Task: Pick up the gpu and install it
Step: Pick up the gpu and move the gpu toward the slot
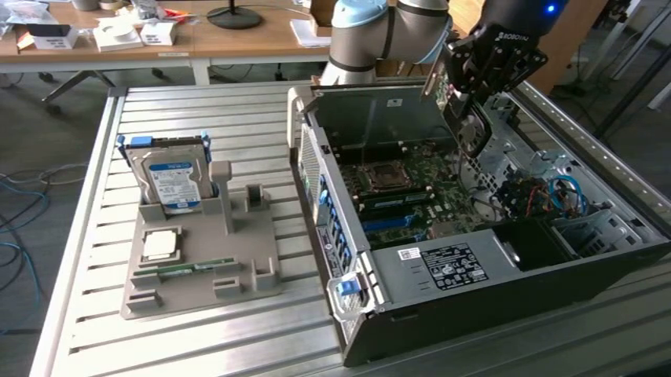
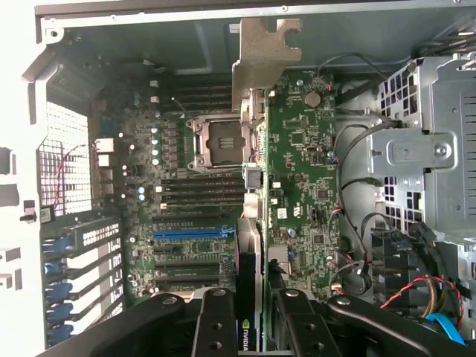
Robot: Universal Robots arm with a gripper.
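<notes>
Presently jaws partly closed, clamping the gpu (image 2: pixel 253 223) edge-on; card hangs over the motherboard (image 2: pixel 297 171) inside the open computer case (image 1: pixel 441 322), silver bracket (image 2: pixel 264 56) at its far end, not seated.

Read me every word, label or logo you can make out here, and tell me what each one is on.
"ROBOTIQ": on the black body of the tool, in the exterior view.
Green logo on the gpu, by the tool: lettering too small to read.
White label on the computer case: too small to read.
Blue-white label on the hard drive: too blurred to read.
</notes>
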